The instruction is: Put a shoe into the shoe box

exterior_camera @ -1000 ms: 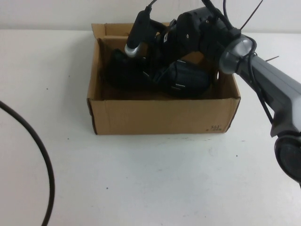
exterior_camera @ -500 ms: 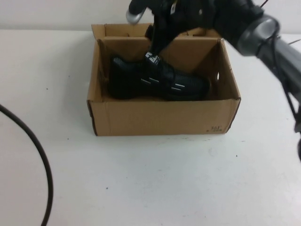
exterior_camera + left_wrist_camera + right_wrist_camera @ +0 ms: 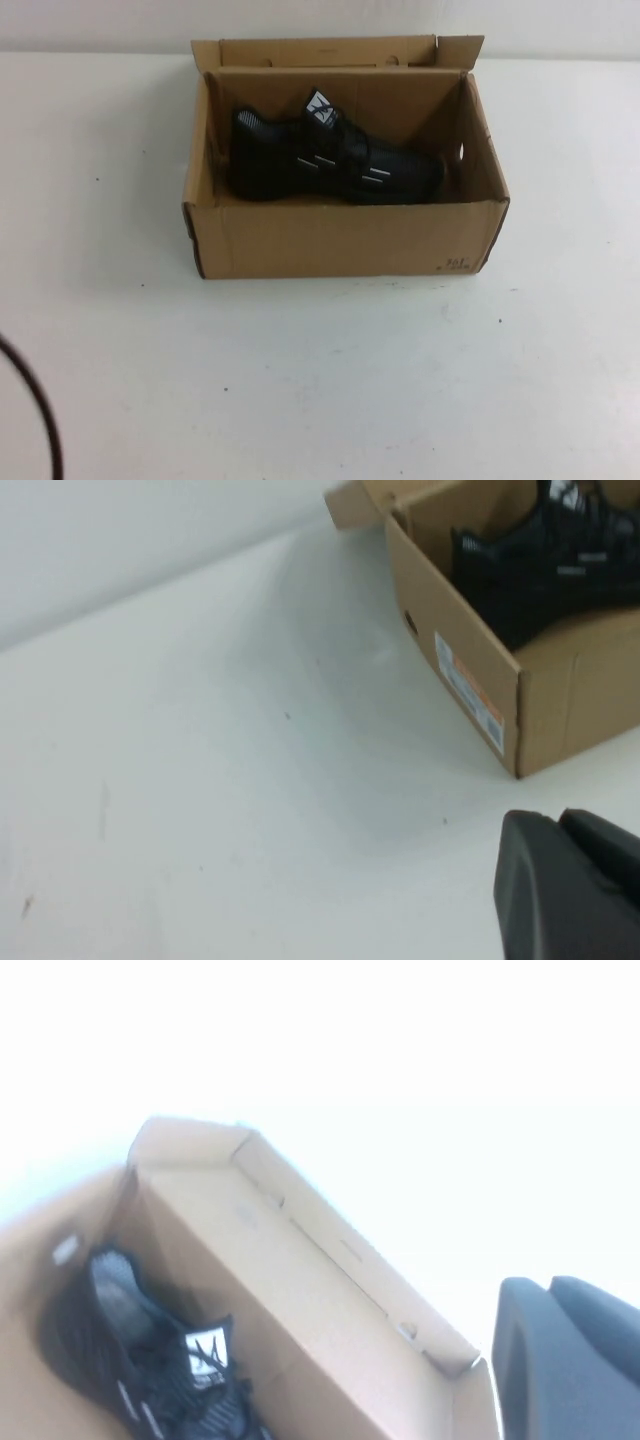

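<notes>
A black shoe with white marks lies on its sole inside the open brown cardboard shoe box at the table's far middle. Neither gripper shows in the high view. In the left wrist view the box and shoe show beyond my left gripper, which is shut, empty and high over the table to the box's left. In the right wrist view my right gripper is shut and empty, raised above the box, with the shoe below it.
A black cable curves across the table's near left corner. The white table spreads bare in front of the box and on both sides. The box's back flaps stand open.
My right arm, which was reaching into the box over the shoe, has lifted up and drawn out of the high view. The shoe stays lying in the box.
</notes>
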Tool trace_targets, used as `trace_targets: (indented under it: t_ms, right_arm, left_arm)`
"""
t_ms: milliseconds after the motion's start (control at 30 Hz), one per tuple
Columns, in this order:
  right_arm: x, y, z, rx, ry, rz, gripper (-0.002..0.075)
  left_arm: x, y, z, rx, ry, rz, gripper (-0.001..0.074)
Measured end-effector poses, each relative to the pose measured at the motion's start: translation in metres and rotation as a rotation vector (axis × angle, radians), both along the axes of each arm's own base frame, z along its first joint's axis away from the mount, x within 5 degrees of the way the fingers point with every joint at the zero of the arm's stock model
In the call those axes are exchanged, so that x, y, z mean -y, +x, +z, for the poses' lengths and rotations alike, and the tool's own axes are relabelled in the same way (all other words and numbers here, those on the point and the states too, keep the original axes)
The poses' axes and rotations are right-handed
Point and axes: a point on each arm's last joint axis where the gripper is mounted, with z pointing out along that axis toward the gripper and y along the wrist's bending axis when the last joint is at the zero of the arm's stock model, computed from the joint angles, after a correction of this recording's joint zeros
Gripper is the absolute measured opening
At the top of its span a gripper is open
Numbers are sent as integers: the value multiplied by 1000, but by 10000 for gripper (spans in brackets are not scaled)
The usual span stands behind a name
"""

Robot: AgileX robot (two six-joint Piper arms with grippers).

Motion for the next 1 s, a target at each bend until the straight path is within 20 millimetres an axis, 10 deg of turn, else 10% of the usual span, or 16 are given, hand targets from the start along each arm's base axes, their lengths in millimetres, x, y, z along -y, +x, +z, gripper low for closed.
trace_targets:
  t_ms: [500,1000]
  right_arm:
    - [44,-101,76,-62,350,85,-14]
    - [82,-178,97,41,456,110,-15]
  left_arm:
    - [-14,-107,-55,356,-212,53,-1]
    - [-14,-110,-69,314,-356,92,-1]
